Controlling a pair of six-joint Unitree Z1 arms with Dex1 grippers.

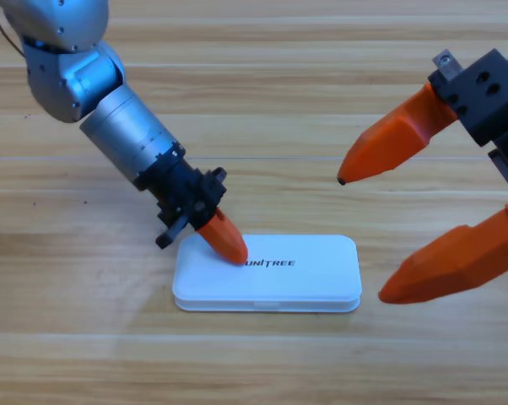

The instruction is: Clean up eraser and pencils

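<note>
I see my left gripper (229,245) pressing its orange tip on the closed white case (296,283) (lid down) near the table's (262,84) front edge; my right gripper (368,236) waits spread wide at the right edge.

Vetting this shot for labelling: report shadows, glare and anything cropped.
High view: even, soft light; the left end effector, at the white case, throws only a faint shadow; no glare hides the case's lettering; the right end effector, open, is cropped by the right edge.

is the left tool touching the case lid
Touching: the high view shows the left tool with its orange tip pressed on the shut white case, no gap between them.
</note>
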